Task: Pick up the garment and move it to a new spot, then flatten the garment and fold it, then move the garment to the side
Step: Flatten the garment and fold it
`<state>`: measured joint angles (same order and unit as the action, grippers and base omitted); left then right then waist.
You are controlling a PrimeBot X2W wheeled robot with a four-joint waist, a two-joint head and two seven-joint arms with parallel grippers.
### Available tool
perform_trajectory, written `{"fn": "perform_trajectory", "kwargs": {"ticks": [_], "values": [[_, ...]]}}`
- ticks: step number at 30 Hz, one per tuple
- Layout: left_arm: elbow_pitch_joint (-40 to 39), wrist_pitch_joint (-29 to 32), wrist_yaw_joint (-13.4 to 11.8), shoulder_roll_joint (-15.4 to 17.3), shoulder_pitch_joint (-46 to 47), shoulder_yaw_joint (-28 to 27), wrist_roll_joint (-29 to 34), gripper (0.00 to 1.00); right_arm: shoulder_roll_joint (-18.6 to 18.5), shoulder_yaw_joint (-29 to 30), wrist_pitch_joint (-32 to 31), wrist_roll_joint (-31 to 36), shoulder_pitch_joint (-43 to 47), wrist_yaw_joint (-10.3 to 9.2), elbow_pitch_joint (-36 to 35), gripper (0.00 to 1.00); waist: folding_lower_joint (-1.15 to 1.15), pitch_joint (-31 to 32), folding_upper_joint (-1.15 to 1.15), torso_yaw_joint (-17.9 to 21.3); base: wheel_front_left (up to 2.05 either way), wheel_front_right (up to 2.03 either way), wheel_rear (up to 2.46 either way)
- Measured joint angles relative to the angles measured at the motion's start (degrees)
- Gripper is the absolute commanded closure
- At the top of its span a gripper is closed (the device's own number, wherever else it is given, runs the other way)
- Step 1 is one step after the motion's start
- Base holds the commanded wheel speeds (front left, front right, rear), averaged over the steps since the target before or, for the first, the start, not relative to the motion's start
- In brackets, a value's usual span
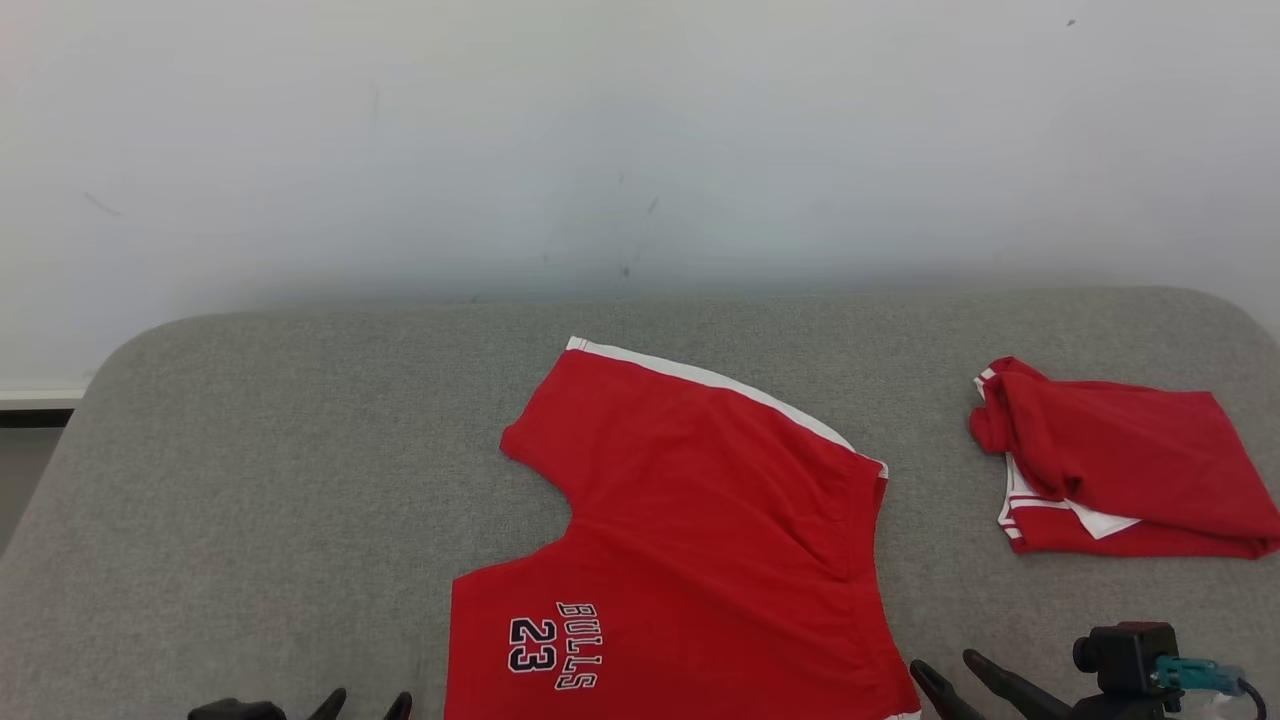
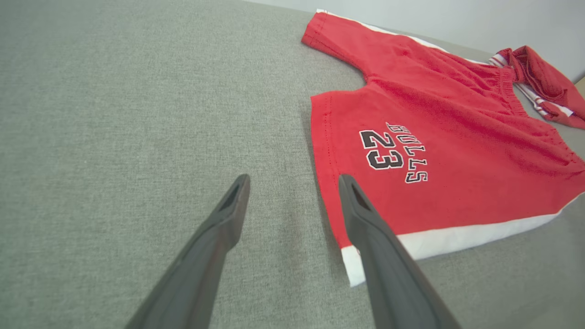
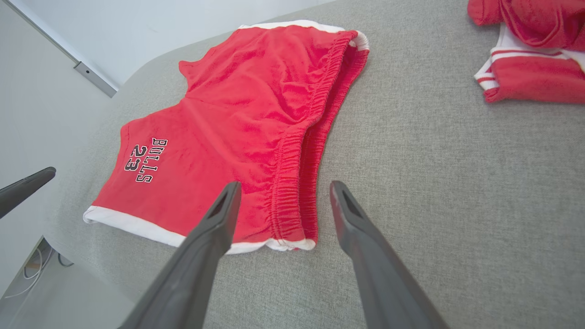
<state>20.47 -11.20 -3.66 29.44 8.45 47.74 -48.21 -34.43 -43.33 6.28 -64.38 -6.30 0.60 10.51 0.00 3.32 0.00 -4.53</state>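
Observation:
The garment (image 1: 690,540) is a pair of red shorts with white trim and "BULLS 23" print, lying spread flat on the grey padded table (image 1: 300,450), also seen in the wrist views (image 2: 434,137) (image 3: 237,119). My left gripper (image 1: 368,706) peeks in at the bottom edge, just left of the shorts' leg hem; its wrist view shows it (image 2: 295,183) open above that hem's corner, holding nothing. My right gripper (image 1: 950,672) sits at the shorts' lower right; in its wrist view it (image 3: 283,189) stands open over the waistband end, empty.
A second red garment with white stripes (image 1: 1110,460) lies crumpled at the table's right side (image 3: 530,50). A white wall rises behind the table. The table's left edge drops to the floor, where cables (image 3: 41,269) show.

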Motion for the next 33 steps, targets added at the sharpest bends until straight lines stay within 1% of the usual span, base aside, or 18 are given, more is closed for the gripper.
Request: {"fn": "perform_trajectory", "kwargs": {"ticks": [3,6,8,9,10,16,19,22,24,27,28,31,33], "values": [[-1.8,-0.7,-0.9,0.2,0.0,-0.9,0.0,0.0,-0.7,0.7,0.3,-0.1,0.3,-0.24,-1.9,0.0,0.0,0.0,0.0,0.2,0.0,0.0,0.0],[-3.5,-1.5,-2.0,0.3,-0.1,-2.6,0.1,0.0,-0.9,2.2,1.9,0.6,-0.2,-1.87,-3.3,0.0,0.0,0.0,0.0,0.5,0.0,0.0,0.0],[-4.5,-1.9,-2.4,0.4,-0.1,-3.8,0.2,0.0,-1.0,3.8,3.9,1.9,-0.4,-3.67,-3.6,0.0,0.0,0.0,0.0,0.9,0.0,0.0,0.0],[-4.9,-2.0,-2.5,0.4,-0.1,-4.5,0.3,0.0,-1.2,4.6,4.8,2.1,-0.4,-4.23,-3.9,0.0,0.0,0.0,0.0,1.0,0.0,0.0,0.0],[-5.3,-2.1,-2.9,0.4,-0.3,-5.3,0.3,0.0,-1.4,5.1,5.5,2.2,-0.6,-4.44,-4.3,0.0,0.0,0.0,0.0,1.2,0.0,0.0,0.0],[-6.6,-3.0,-3.4,0.5,-2.8,-10.9,0.3,0.0,-0.5,8.7,7.4,4.8,-2.3,-6.21,-5.4,0.0,0.0,-0.3,0.0,2.6,0.0,0.0,0.0],[-7.0,-3.0,-3.4,0.2,-3.9,-14.1,0.3,0.0,1.0,11.2,7.9,5.6,-2.5,-6.72,-5.2,0.0,0.0,-0.7,0.0,3.4,0.0,0.0,0.0],[-6.7,-3.2,-3.4,-1.5,-4.9,-18.4,0.5,0.0,1.5,12.5,8.1,7.8,-2.4,-7.17,-4.7,0.0,0.0,-1.0,0.0,4.2,0.0,0.0,0.0],[-6.5,-3.2,-3.4,-2.6,-5.7,-20.5,1.5,0.0,1.8,14.0,8.3,8.7,-2.1,-7.31,-4.4,0.0,0.0,-1.4,0.0,4.6,0.0,0.0,0.0],[-6.4,-3.2,-3.4,-4.0,-7.0,-22.9,4.5,0.0,2.0,15.6,8.3,12.3,-1.6,-7.69,-3.5,0.0,0.0,-1.8,0.0,4.9,0.0,0.0,0.0],[-6.4,-3.2,-3.4,-4.0,-7.0,-22.9,4.5,0.0,2.0,15.6,8.3,12.3,-1.6,-7.69,-3.5,0.0,0.0,-1.8,0.0,4.9,0.0,0.0,0.0],[-6.3,-3.2,-3.4,-5.6,-8.1,-25.7,6.0,0.0,3.4,18.3,8.3,14.0,-0.5,-7.73,-3.8,0.0,0.0,-2.0,0.0,5.1,0.0,0.0,0.0],[-6.4,-3.2,-3.4,-6.5,-8.7,-27.5,7.6,0.0,3.8,19.1,8.3,16.6,0.1,-7.73,-3.9,0.0,0.0,-2.1,0.0,5.1,0.0,0.0,0.0]]}}
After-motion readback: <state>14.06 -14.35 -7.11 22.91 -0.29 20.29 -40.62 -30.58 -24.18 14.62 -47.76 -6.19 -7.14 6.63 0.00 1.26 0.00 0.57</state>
